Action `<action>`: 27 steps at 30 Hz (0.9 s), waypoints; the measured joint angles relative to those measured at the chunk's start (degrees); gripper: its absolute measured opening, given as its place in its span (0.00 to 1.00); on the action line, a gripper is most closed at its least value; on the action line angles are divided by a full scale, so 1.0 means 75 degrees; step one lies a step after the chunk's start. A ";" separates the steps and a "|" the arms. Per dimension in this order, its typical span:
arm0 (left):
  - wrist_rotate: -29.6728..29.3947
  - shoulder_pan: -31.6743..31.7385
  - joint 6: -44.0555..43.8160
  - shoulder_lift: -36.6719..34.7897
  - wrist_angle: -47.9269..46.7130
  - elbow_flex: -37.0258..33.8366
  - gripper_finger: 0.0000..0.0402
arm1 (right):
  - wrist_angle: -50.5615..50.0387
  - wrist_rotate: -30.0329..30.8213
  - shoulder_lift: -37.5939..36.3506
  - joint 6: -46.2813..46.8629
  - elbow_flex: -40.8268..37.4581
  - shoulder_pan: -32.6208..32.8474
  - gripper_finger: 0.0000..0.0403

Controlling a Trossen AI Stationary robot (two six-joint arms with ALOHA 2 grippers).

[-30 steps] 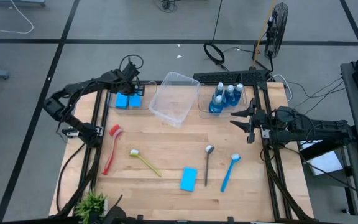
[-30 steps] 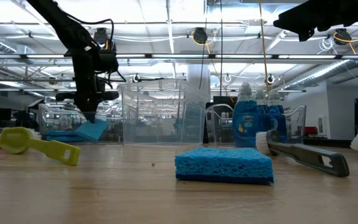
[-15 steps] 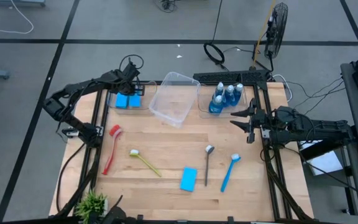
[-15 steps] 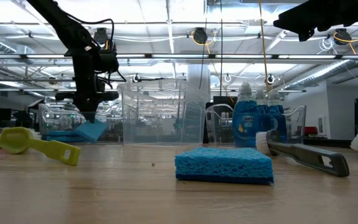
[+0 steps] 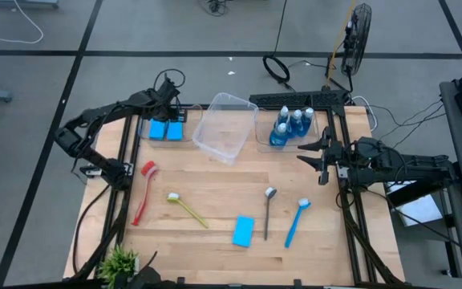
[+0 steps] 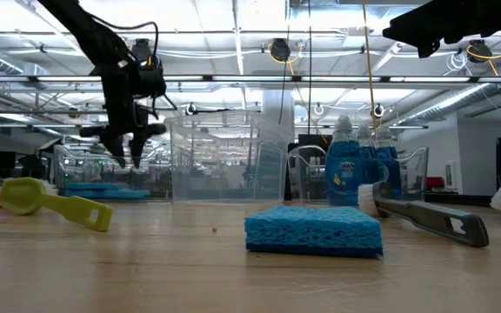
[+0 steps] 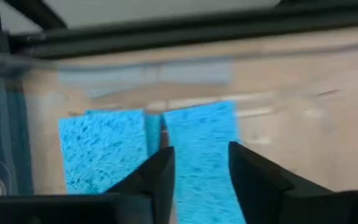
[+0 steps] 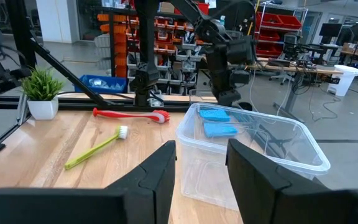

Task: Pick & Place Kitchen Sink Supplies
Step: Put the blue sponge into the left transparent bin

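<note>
Left claw over the sponge bin, empty
Left claw (image 6: 130, 158) is parted above two sponges (image 5: 165, 129); the loose sponge (image 5: 244, 230) lies mid-bench, slightly nearer the right claw (image 5: 321, 155), also parted

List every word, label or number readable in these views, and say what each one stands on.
Front blue bottle: its white label carries a dark brand word, too blurred to read.
The other blue bottles: labels not legible.
Sponges, brushes and clear bins: no text visible.
</note>
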 joint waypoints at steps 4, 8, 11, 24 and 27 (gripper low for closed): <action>0.0661 0.0002 0.0219 -0.0515 -0.0055 0.0406 0.48 | 0.0000 -0.0003 0.0000 0.0000 0.0000 0.0002 0.32; 0.1089 -0.0161 0.0257 -0.1330 -0.0171 0.0866 0.55 | 0.0000 -0.0003 0.0000 0.0000 0.0000 0.0002 0.32; 0.1167 -0.0510 0.0259 -0.2054 -0.0308 0.1107 0.56 | 0.0000 -0.0003 -0.0003 0.0000 0.0000 0.0002 0.32; 0.1195 -0.4002 -0.1440 -0.3538 0.0293 0.1334 0.57 | 0.0000 -0.0003 0.0000 0.0000 0.0000 0.0002 0.32; 0.1044 -0.4946 -0.2014 -0.3360 0.0583 0.1334 0.57 | 0.0000 -0.0003 0.0000 0.0001 0.0000 0.0002 0.32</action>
